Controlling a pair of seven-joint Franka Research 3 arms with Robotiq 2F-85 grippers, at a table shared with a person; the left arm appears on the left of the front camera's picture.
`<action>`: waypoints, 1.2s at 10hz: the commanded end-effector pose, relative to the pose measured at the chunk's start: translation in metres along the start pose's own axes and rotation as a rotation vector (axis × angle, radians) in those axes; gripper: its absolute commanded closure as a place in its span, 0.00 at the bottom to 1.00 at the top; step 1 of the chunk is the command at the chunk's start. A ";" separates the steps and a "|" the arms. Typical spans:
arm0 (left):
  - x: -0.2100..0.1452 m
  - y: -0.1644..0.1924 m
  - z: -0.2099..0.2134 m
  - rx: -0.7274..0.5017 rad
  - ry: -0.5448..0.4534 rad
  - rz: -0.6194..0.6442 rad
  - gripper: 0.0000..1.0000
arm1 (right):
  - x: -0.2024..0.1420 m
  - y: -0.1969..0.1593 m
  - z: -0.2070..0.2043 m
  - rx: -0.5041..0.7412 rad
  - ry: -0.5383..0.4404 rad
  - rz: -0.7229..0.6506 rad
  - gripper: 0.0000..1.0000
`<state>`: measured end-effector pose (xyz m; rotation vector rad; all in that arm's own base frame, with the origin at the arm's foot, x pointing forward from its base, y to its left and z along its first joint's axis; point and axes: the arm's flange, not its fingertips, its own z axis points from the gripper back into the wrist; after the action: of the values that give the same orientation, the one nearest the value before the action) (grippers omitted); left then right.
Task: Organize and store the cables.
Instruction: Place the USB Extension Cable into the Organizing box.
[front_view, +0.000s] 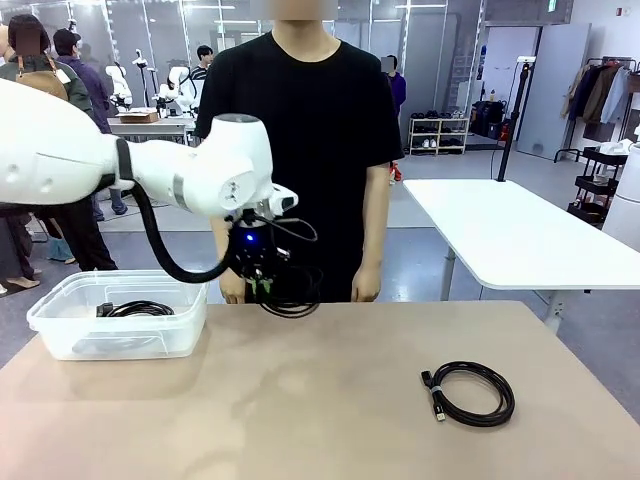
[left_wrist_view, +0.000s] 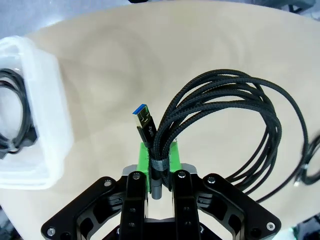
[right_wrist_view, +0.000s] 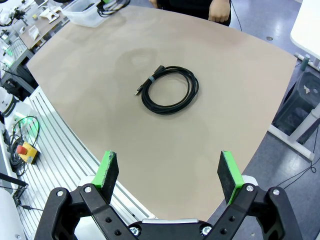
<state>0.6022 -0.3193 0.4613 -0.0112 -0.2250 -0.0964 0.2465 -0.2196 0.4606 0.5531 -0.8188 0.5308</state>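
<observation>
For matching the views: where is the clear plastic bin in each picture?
Front view: the clear bin sits at picture left on the tan table, a cable coil inside.
Left wrist view: along the picture's left edge.
Right wrist view: small, at the top, left of centre.
Shared landmark: the tan table.
</observation>
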 end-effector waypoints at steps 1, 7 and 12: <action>-0.025 0.045 0.031 0.004 -0.024 -0.070 0.83 | -0.001 0.000 0.002 0.002 -0.006 0.015 0.00; -0.045 0.173 0.073 -0.041 -0.074 -0.188 0.83 | -0.001 0.000 0.002 0.002 -0.006 0.015 0.00; -0.024 0.264 0.052 -0.015 -0.105 -0.198 0.83 | -0.001 0.000 0.002 0.002 -0.006 0.015 0.00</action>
<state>0.5872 -0.0585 0.5121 0.0290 -0.3146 -0.3049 0.2465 -0.2197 0.4606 0.5531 -0.8190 0.5306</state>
